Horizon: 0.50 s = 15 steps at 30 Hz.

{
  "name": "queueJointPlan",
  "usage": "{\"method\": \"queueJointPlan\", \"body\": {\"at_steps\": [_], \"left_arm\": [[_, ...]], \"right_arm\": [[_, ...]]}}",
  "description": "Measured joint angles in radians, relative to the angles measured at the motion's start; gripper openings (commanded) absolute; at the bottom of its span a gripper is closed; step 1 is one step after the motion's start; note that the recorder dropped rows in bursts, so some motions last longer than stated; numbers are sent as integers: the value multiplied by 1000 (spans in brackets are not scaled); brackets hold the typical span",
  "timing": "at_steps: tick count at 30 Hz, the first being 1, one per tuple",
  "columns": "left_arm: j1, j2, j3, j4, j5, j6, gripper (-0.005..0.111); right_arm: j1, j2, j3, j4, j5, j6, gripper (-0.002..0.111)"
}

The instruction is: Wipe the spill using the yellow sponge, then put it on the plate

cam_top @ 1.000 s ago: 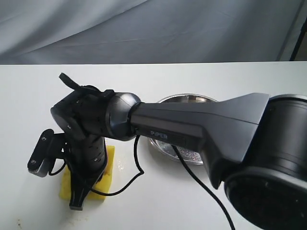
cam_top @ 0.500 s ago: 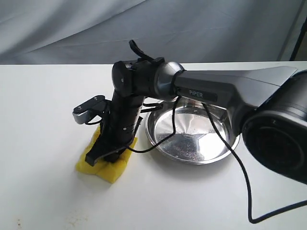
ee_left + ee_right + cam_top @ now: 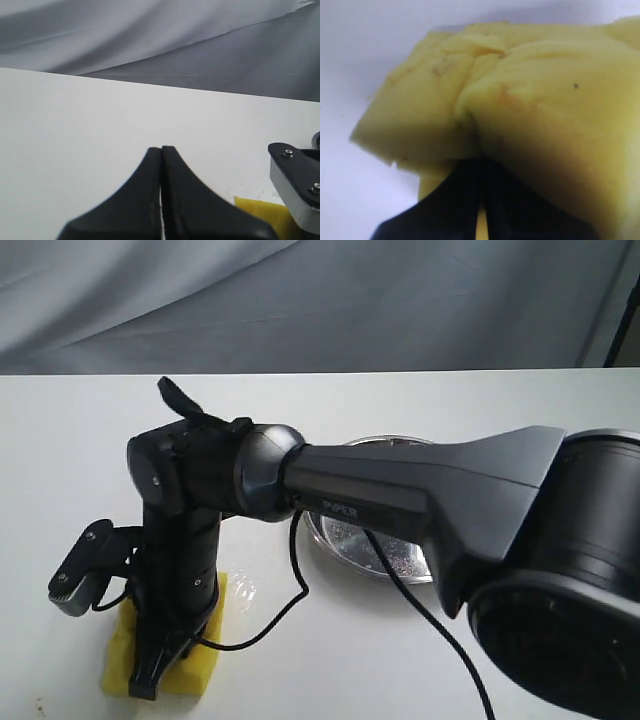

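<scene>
**White worktop (image 3: 80, 440), grey drape: sponge grip**

Yellow sponge (image 3: 200, 670) lies near the worktop's front left corner, its foam puckered in the right tool's (image 3: 479, 180) narrow pinch. It looks soft, light and probably damp, so hold deep across mid-block. Left tool (image 3: 161, 160) is closed on nothing. Plate (image 3: 390, 577) sits mid-worktop.

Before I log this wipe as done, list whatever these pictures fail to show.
1. The spill: no view shows it clearly; in the exterior view the right arm and the yellow sponge may cover it.
2. The plate: exterior view, the right arm hides much of it.
3. The sponge's underside: the right wrist view shows only its blurred top, close up.
</scene>
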Motion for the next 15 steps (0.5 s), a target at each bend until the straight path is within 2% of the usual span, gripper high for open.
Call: {"method": "queueJointPlan", "body": {"at_steps": [7, 15], "left_arm": [[0, 0, 0, 0, -2, 0, 0], [0, 0, 0, 0, -2, 0, 0]], "right_arm": [[-17, -2, 0, -66, -20, 85, 0], [-190, -2, 0, -52, -20, 148, 0]]}}
